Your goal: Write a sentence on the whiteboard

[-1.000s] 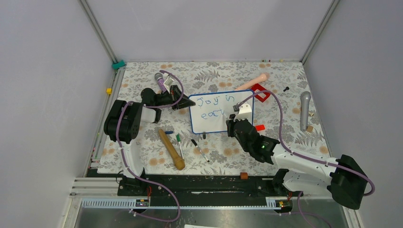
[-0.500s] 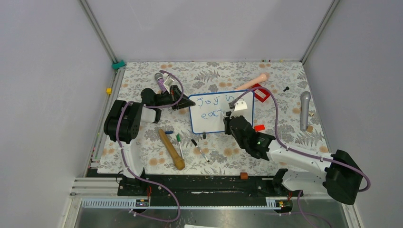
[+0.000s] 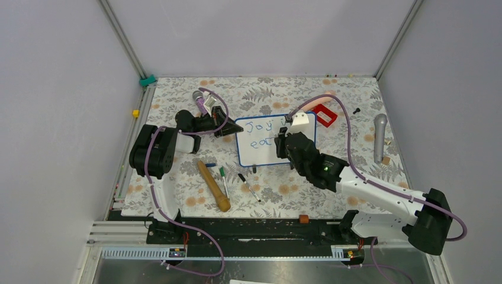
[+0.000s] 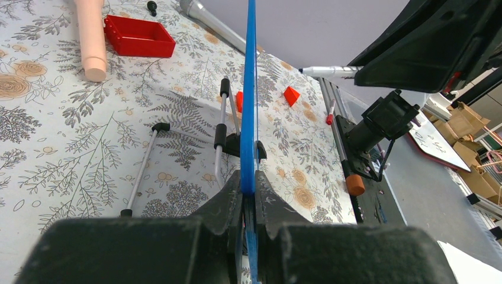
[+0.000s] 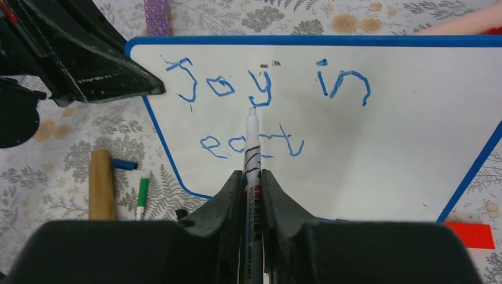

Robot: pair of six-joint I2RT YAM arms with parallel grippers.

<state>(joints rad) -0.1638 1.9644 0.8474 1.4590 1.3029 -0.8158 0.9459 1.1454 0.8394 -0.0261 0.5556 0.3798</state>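
The whiteboard [image 3: 251,155] with its blue frame lies mid-table. My left gripper [image 3: 232,131] is shut on its left edge, and the left wrist view shows that blue edge [image 4: 250,89] pinched between the jaws of the left gripper [image 4: 248,180]. The sentence [image 5: 225,87] reads "Joy in" with "eact" below, in blue. My right gripper [image 5: 253,174] is shut on a whiteboard marker [image 5: 253,148]. The marker tip points at the board just under the "y"; contact cannot be told. From above, the right gripper [image 3: 283,142] covers the board's right half.
A wooden stick [image 3: 214,186], a green marker [image 3: 224,180] and a black pen [image 3: 248,186] lie in front of the board. A red tray [image 3: 324,114] sits behind it, a grey microphone [image 3: 379,137] at far right, another microphone [image 3: 199,99] behind my left arm.
My right gripper has moved with the marker a little up and left over the board's middle. The left gripper keeps its hold, unmoved.
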